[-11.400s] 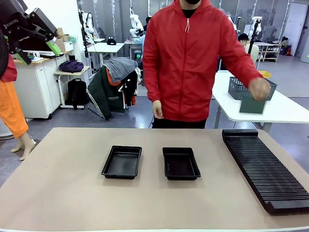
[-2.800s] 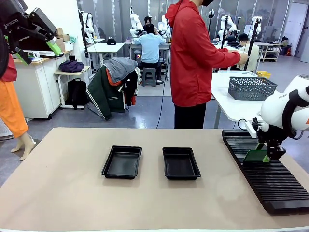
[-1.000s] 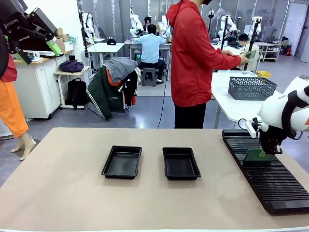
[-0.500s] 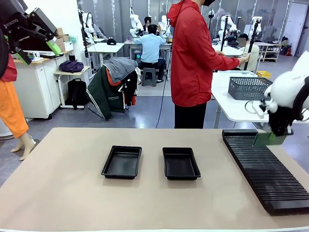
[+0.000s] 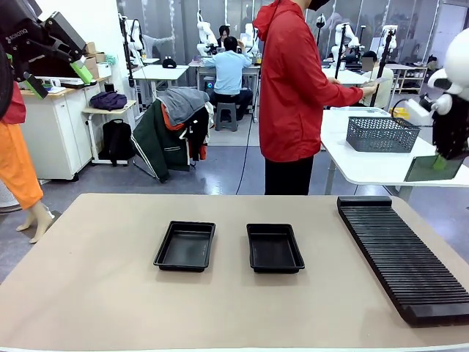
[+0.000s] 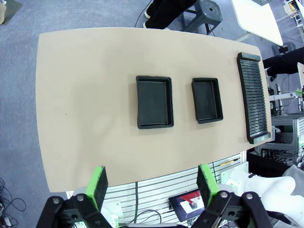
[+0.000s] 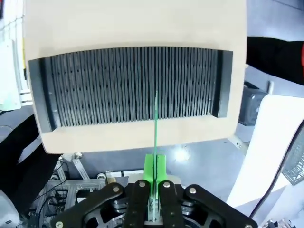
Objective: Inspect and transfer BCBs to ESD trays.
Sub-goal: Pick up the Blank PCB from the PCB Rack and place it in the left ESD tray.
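Black ESD trays [image 5: 185, 247] bare-floored; BCB [image 5: 432, 169] above rack [image 5: 396, 249]

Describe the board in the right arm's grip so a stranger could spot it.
Start at the long black ribbed rack on the table's right. Above it hangs the right claw, shut on a thin grey-green BCB. Unlike the black trays, it is airborne.

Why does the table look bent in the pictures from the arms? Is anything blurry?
Left wrist view: the wide lens bows the edges of the table; all sharp. Right wrist view: the same bowing curves the black rack, and the held board is edge-on, a thin line. Front view: even room light, faint shadows by the trays, hardly any bending.
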`<state>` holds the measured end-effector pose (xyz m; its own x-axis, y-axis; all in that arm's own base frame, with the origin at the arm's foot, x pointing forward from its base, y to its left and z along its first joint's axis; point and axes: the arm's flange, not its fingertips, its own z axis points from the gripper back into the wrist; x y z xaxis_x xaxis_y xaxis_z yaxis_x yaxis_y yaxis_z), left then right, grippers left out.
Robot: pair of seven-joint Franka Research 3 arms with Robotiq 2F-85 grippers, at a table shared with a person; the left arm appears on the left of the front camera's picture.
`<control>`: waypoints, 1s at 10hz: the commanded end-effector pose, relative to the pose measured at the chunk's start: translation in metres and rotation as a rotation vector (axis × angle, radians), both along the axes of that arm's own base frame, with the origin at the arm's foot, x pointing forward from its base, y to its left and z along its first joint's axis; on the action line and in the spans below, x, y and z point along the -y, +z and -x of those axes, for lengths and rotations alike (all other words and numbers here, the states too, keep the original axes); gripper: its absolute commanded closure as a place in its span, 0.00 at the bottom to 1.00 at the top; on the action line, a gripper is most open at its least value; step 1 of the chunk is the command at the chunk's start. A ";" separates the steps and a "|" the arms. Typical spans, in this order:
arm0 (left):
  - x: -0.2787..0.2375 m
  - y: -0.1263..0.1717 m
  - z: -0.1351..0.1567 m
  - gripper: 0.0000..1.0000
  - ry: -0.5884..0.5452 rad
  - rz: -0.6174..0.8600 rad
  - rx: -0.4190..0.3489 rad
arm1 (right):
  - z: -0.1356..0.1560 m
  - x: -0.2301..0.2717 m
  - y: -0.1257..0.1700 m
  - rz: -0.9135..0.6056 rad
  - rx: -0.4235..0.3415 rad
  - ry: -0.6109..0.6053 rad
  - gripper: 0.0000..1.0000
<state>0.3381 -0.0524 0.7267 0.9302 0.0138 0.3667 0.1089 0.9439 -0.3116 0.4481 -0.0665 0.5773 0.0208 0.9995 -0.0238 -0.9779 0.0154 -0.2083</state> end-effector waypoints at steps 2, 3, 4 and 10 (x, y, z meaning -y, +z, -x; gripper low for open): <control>0.001 -0.001 0.000 0.00 0.000 -0.001 -0.002 | 0.002 0.012 0.044 -0.031 -0.031 0.005 1.00; 0.001 -0.001 0.000 0.00 0.000 -0.001 -0.002 | 0.005 0.015 0.058 -0.048 -0.024 0.002 1.00; 0.001 -0.001 0.000 0.00 0.000 -0.001 -0.002 | 0.008 0.018 0.069 -0.055 -0.015 -0.005 1.00; 0.001 -0.001 0.000 0.00 0.000 -0.001 -0.002 | 0.014 0.020 0.086 -0.046 0.010 -0.029 1.00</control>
